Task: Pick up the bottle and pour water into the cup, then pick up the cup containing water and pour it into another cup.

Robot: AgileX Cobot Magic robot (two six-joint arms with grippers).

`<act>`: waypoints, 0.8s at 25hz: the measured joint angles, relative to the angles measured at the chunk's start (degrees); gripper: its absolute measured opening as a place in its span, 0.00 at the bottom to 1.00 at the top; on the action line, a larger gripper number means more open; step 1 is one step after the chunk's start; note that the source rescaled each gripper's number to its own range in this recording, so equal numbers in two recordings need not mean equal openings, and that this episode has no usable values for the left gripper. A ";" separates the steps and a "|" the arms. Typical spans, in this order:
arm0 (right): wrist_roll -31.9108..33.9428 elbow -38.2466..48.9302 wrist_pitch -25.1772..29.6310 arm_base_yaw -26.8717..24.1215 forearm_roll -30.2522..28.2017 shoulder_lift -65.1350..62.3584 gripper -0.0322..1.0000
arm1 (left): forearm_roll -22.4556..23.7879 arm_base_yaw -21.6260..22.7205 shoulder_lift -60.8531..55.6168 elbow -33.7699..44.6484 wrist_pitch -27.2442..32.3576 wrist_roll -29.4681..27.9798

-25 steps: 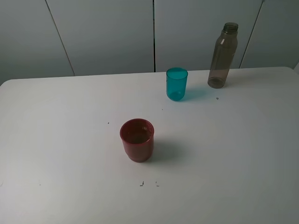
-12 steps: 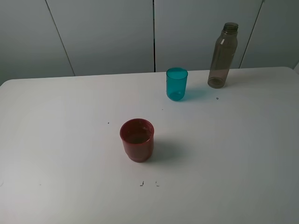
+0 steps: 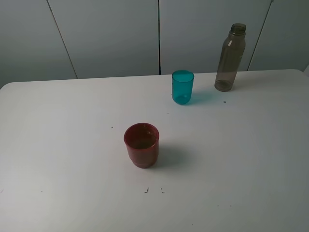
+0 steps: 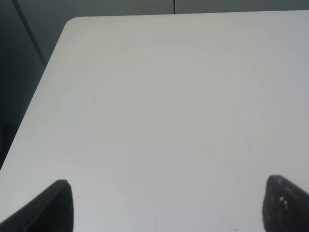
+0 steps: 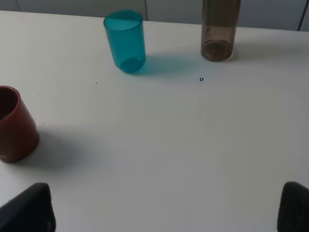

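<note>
The tall smoky grey-brown bottle (image 3: 230, 57) stands upright at the back right of the white table (image 3: 58, 145). The teal-blue cup (image 3: 182, 87) stands upright to its left. The wider dark red cup (image 3: 141, 144) stands upright near the table's middle. The right wrist view shows the bottle's lower part (image 5: 219, 30), the teal cup (image 5: 125, 40) and the red cup (image 5: 13, 124), all well ahead of my right gripper (image 5: 166, 212), which is open and empty. My left gripper (image 4: 169, 205) is open and empty over bare table. Neither gripper shows in the exterior view.
The table's far left corner (image 4: 72, 24) shows in the left wrist view, with dark floor beyond the edge. Grey wall panels (image 3: 111, 34) stand behind the table. Small dark marks (image 3: 153, 190) lie on the table in front of the red cup.
</note>
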 joint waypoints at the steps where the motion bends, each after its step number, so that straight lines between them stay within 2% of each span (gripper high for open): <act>1: 0.00 0.00 0.00 -1.06 0.00 -0.08 1.00 | 0.00 0.00 0.00 0.00 0.00 0.00; 5: 0.12 0.00 -0.08 -6.05 0.00 -0.10 1.00 | 0.00 0.00 0.00 0.00 0.00 0.00; 10: 0.12 0.00 -0.23 -9.05 0.74 -0.10 1.00 | 0.00 0.00 0.00 0.00 0.00 0.00; 20: 0.12 0.00 -0.23 -9.53 0.85 -0.10 1.00 | 0.00 0.00 0.00 0.00 0.00 0.00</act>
